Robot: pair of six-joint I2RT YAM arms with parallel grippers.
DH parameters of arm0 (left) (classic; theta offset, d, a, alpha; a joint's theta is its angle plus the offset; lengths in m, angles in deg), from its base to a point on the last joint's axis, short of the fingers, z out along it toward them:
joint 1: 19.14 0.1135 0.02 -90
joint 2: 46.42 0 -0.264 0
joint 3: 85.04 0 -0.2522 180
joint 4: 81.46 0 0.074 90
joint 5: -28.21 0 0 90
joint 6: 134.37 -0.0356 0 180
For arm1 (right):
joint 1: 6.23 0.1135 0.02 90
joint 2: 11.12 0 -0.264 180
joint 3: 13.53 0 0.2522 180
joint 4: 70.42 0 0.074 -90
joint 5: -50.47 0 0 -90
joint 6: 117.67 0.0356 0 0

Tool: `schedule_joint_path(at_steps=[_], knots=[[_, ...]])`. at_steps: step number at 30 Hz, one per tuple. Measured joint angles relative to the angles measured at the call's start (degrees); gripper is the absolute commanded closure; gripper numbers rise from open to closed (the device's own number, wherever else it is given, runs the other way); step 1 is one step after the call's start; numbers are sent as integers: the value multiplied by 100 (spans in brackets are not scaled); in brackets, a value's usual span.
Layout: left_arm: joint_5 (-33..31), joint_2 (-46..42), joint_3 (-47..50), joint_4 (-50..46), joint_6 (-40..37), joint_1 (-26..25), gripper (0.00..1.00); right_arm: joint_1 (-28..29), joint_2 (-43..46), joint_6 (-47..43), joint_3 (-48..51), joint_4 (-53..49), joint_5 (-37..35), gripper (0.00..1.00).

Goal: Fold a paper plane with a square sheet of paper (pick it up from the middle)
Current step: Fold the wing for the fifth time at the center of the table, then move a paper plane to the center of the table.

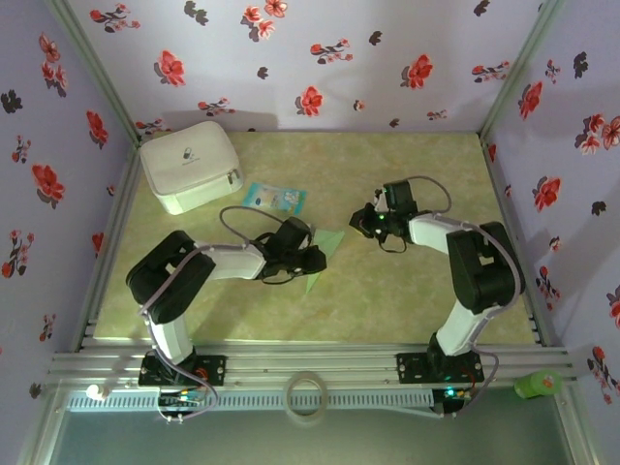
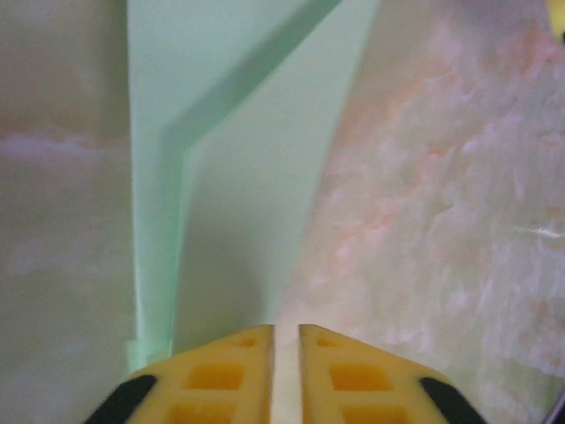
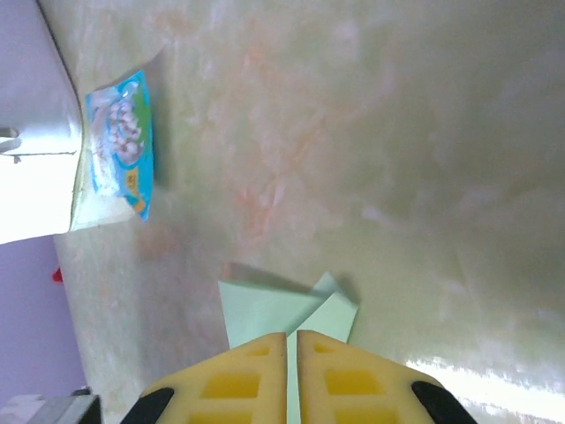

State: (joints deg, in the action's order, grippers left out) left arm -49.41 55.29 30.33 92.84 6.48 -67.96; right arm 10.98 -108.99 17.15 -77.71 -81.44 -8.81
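Paper [image 1: 329,240], folded, lies mid-table between both arms. Far left: pouch [image 1: 189,165], then packet [image 1: 274,198]. Next, left gripper [image 1: 308,260] sits just above it, fingers [image 2: 229,375] slightly open. Just right of it, right gripper [image 1: 366,225] has fingers nearly together; can't tell if it grips anything.

1 green paper [image 1: 331,239], 1 wht pouch [image 1: 189,165], 1 blue pkt [image 1: 274,198].

The top view looks down from above 6 o'clock toward 12, over the whole surface [image 1: 387,291]. The left wrist view peers past the left gripper [image 2: 284,334], very close; the right wrist view, past the right gripper [image 3: 291,337], sits farther back. All share the paper [image 1: 327,240].
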Motion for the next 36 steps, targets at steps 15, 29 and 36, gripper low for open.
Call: schedule_joint_path(at_steps=[15,29,36], knots=[[490,-435,-81,-686,-713,1001,75,785,734,238,824,-140,-227,83],[1276,234,-181,-726,-824,1003,79,874,616,348,824,-85,-229,81],[1482,310,-229,-887,-970,994,78,922,479,372,824,-66,-227,81]])
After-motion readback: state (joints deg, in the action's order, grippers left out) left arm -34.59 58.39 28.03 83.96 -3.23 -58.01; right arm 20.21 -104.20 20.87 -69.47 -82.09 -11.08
